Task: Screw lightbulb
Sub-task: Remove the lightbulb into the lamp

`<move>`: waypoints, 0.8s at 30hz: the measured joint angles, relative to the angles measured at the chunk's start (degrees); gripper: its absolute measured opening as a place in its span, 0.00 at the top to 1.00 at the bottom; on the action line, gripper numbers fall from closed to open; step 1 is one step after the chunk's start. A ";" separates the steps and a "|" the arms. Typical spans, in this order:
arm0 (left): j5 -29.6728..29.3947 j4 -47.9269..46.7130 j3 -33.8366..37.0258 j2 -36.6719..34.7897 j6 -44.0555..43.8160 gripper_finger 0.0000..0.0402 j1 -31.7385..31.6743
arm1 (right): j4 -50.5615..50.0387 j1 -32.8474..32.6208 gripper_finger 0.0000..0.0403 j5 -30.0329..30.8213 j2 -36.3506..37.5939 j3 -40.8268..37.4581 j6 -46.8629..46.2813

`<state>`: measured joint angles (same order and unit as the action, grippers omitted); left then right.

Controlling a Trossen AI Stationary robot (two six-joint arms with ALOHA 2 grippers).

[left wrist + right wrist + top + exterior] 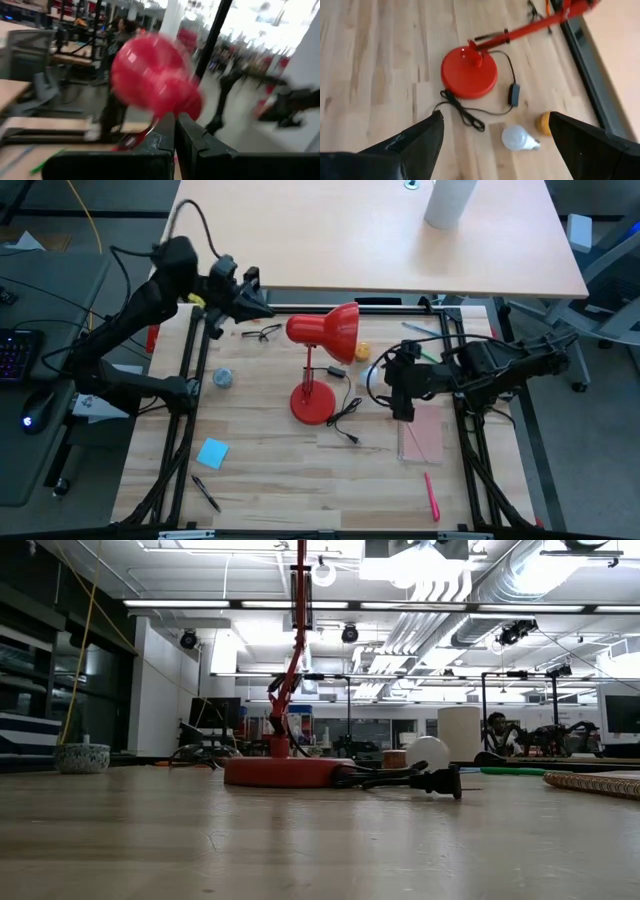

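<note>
A red desk lamp stands mid-table on its round base point(312, 405), its shade point(327, 330) opening toward the right. The white lightbulb point(518, 137) lies on its side on the wood next to a small yellow-orange round object point(544, 123); the low view shows the lightbulb point(428, 753) behind the lamp's plug. My left gripper point(265, 310) is shut and hovers level just left of the shade point(155, 75), apart from it. My right gripper point(495, 120) is open, raised above the table and slanting down toward the lightbulb.
The lamp's black cord and plug point(345, 422) trail right of the base. Glasses point(262, 332), a flat-topped grey object point(222, 378), a blue note point(212, 452), a black pen point(205, 492), a red pen point(432, 495) and a notebook point(420, 435) lie around. Black frame rails point(190, 380) flank the table.
</note>
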<state>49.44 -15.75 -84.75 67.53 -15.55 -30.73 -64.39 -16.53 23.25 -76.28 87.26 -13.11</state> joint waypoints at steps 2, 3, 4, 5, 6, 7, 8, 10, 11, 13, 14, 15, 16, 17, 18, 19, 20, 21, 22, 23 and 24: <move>-0.03 -2.50 1.75 -0.02 6.41 1.00 -0.74 | -1.02 -0.02 0.13 0.08 -0.19 0.00 -4.09; -0.05 -3.12 3.18 0.00 8.37 1.00 -0.98 | -1.48 0.01 0.13 0.24 -0.22 0.00 -6.99; -0.04 -3.13 4.82 0.00 9.28 1.00 -1.32 | -2.10 0.18 0.13 0.46 -0.23 0.00 -10.49; -0.02 -2.72 6.83 0.00 9.66 1.00 -1.61 | -3.10 0.68 0.13 0.56 -0.23 0.00 -14.38; -0.06 -2.16 8.96 0.00 9.69 1.00 -1.76 | -3.85 1.22 0.13 0.60 -0.20 -0.31 -18.54; -0.07 -1.32 11.33 0.00 9.63 1.00 -1.93 | -4.25 1.93 0.13 0.31 -0.01 -1.14 -22.80; -0.06 -0.25 13.84 0.01 9.18 1.00 -1.93 | -5.15 2.57 0.13 -0.22 0.25 -2.28 -26.78; -0.05 2.29 19.09 0.02 7.60 1.00 -1.93 | -6.59 3.50 0.13 -2.13 0.79 -5.53 -34.24; -0.04 4.00 21.70 0.04 6.45 1.00 -1.93 | -6.39 4.00 0.13 -2.94 1.12 -7.49 -37.64; 0.05 8.57 26.90 0.07 3.64 1.00 -1.89 | -5.12 5.24 0.13 -5.51 1.92 -12.50 -43.94; 0.24 11.37 29.53 0.07 2.25 1.00 -1.85 | -4.17 6.28 0.13 -7.60 2.25 -15.30 -46.86; 0.57 14.30 32.03 0.07 0.70 1.00 -1.78 | -2.87 7.54 0.13 -10.17 2.67 -18.45 -49.36; 0.93 17.11 34.34 0.07 -0.99 1.00 -1.77 | -1.13 9.12 0.13 -12.92 3.02 -21.67 -51.47; 1.06 20.19 36.69 0.07 -2.60 1.00 -1.76 | 0.75 11.07 0.13 -15.92 3.59 -24.93 -52.82; 1.04 23.40 38.73 0.07 -4.08 1.00 -1.78 | 3.18 13.31 0.13 -18.94 4.12 -28.13 -53.79; 1.04 26.53 40.71 0.07 -5.79 1.00 -1.78 | 6.33 15.76 0.13 -22.04 4.70 -31.16 -54.21; 1.04 29.45 42.51 0.07 -7.01 1.00 -1.78 | 9.64 18.12 0.13 -24.86 5.09 -33.72 -54.20; 1.04 32.01 44.10 0.07 -8.03 1.00 -1.78 | 12.67 20.45 0.13 -26.79 5.38 -35.83 -53.69; 1.06 34.01 45.65 0.04 -9.09 1.00 -1.78 | 15.21 22.71 0.13 -28.27 5.57 -37.42 -52.74; 1.06 35.06 46.89 0.04 -10.19 1.00 -1.76 | 16.97 24.85 0.13 -28.70 5.72 -38.31 -51.73; 1.06 35.85 48.01 0.04 -11.51 1.00 -1.73 | 18.20 27.03 0.13 -28.65 5.81 -38.64 -50.41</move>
<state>50.50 20.10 -36.74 67.57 -27.06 -32.46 -46.20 10.50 -5.40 -70.47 48.62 -63.52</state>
